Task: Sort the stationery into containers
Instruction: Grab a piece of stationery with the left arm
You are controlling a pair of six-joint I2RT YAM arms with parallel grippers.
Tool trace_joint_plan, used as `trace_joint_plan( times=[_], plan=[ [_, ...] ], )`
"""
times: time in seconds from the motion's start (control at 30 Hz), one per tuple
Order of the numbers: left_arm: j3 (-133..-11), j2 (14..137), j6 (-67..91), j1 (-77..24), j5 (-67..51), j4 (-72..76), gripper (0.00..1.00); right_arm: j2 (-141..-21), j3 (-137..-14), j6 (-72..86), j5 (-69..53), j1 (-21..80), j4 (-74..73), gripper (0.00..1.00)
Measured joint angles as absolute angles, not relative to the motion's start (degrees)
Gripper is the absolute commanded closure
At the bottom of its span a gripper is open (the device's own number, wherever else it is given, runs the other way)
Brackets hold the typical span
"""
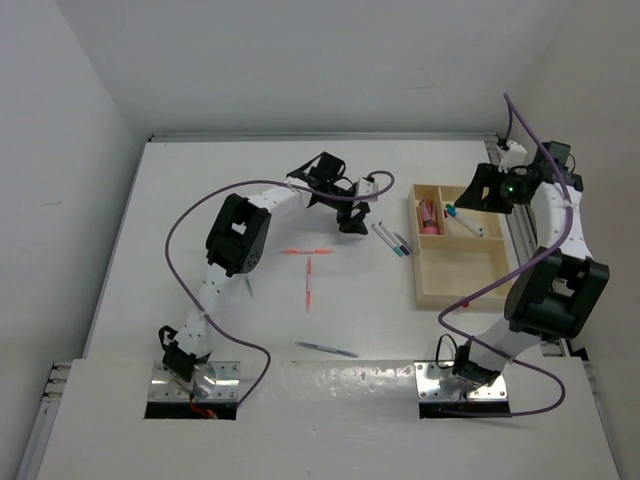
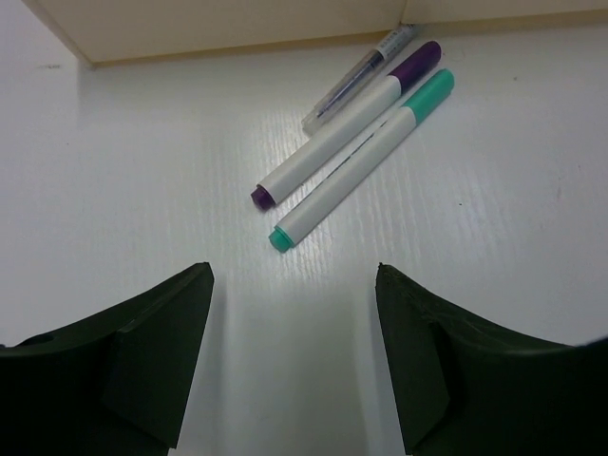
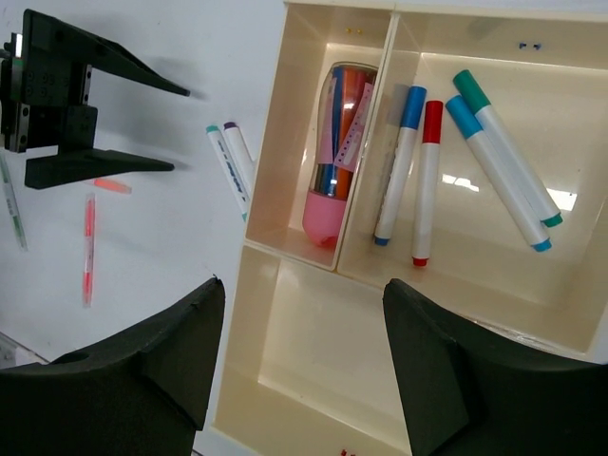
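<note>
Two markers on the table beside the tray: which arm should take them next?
Left, probably. The left gripper, open and empty, hangs just short of the purple marker and teal marker. The right gripper hovers above the tray, farther from them.

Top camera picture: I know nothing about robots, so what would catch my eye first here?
Probably the left arm and right arm, white and black with looping purple cables, reaching over the white table. Next, the pale wooden tray on the right, with a pink case and four markers already in its small sections. Two orange-red pens lie loose in the middle.
</note>
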State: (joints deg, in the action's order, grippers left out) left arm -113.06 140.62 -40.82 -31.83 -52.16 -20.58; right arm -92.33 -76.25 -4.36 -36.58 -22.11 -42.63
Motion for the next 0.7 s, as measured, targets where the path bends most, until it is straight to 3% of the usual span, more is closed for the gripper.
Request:
trace_joint_plan(
  times=[0.4, 0.7],
  plan=[
    [-126.6, 145.4, -40.4, -34.0, -50.3, -28.4, 0.22, -92.2, -75.8, -4.8, -36.9, -22.4, -43.5, 0.33],
    [-127.2, 146.4, -41.8, -36.0, -48.0, -39.1, 0.23, -91.9, -75.6, -4.9, -37.9, -22.5, -43.8, 0.33]
  ],
)
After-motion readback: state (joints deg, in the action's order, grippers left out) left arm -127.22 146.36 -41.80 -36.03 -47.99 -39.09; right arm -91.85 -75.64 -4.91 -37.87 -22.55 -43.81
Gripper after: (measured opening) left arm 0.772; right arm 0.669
